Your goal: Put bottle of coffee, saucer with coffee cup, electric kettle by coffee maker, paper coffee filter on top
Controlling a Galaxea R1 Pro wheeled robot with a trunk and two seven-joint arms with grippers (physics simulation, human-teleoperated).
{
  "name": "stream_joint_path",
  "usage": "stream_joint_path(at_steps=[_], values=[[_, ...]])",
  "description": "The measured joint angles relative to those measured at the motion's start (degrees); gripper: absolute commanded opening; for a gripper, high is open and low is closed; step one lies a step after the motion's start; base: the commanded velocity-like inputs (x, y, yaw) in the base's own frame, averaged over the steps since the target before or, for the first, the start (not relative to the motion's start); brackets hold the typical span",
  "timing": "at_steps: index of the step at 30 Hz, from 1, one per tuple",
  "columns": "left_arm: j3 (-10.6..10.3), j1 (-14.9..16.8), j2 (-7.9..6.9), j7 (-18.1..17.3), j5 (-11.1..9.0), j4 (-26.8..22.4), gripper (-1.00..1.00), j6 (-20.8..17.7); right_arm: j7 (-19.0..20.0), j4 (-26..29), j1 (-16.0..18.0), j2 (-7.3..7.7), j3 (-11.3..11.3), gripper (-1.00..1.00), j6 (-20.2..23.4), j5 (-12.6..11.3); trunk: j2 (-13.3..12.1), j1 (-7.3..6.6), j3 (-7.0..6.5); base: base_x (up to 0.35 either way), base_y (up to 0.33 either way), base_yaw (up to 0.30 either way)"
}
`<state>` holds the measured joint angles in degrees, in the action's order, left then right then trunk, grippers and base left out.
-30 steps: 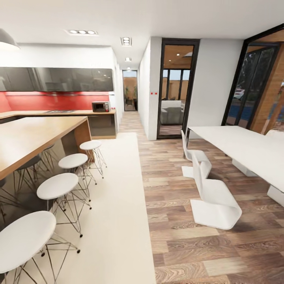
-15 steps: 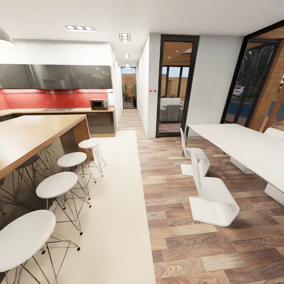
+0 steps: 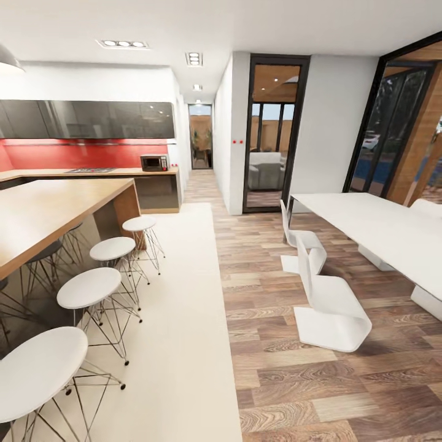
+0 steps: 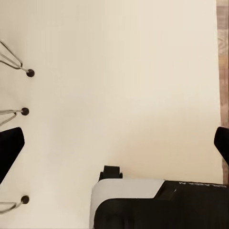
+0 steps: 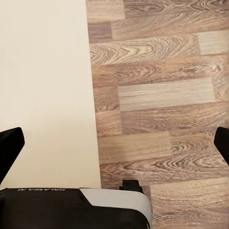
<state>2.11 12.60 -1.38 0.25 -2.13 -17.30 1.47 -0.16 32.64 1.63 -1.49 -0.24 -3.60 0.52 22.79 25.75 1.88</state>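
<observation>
A kitchen countertop (image 3: 92, 173) with a red backsplash runs along the far left wall in the head view and carries a microwave (image 3: 155, 162). My left gripper (image 4: 114, 148) hangs open over a cream rug (image 4: 119, 71), its black fingertips (image 4: 9, 148) spread wide with nothing between them. My right gripper (image 5: 114, 145) is open too, over the line where the rug meets the wood floor (image 5: 162, 95), and holds nothing.
A wooden island counter (image 3: 55, 212) with several white wire-legged stools (image 3: 89, 287) lines the left. A white dining table (image 3: 380, 227) and two white chairs (image 3: 331, 310) stand at the right. The rug (image 3: 178, 319) leads toward a hallway (image 3: 201, 147).
The whole head picture has shifted slightly up and to the left, so the camera has moved. Nothing in the room has moved.
</observation>
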Motion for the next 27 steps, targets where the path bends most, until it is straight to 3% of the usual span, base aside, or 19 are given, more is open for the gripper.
stream_joint_path(at_steps=[4,7,12,17,27], values=[[0.2,-0.3,-0.13,0.1,-1.8,-1.9,1.00,0.7,0.0,0.0,0.0,0.08,-0.1,1.00,0.0,0.0,0.0,0.00,0.01,0.000,0.000,0.000],[0.2,-0.7,-0.55,0.1,-3.3,-1.5,1.00,5.2,0.0,0.1,0.0,0.10,-0.1,1.00,0.1,0.0,0.0,0.00,0.01,0.000,0.000,0.000],[0.1,-0.7,-1.01,-0.2,-3.2,-1.4,1.00,6.2,0.0,0.1,0.0,0.10,-0.1,1.00,0.0,0.0,0.0,0.00,0.01,0.000,0.000,0.000],[0.0,-0.7,-2.44,-0.7,-3.2,-1.4,1.00,6.4,0.0,0.1,0.0,0.10,-0.1,1.00,-0.1,-0.1,0.0,0.00,0.01,0.015,0.000,0.000],[0.0,-0.7,-3.94,-0.7,-3.0,-1.4,1.00,6.5,-0.1,0.4,0.0,0.04,-0.1,1.00,-0.2,-0.3,0.0,-0.03,0.01,0.298,0.000,0.000]])
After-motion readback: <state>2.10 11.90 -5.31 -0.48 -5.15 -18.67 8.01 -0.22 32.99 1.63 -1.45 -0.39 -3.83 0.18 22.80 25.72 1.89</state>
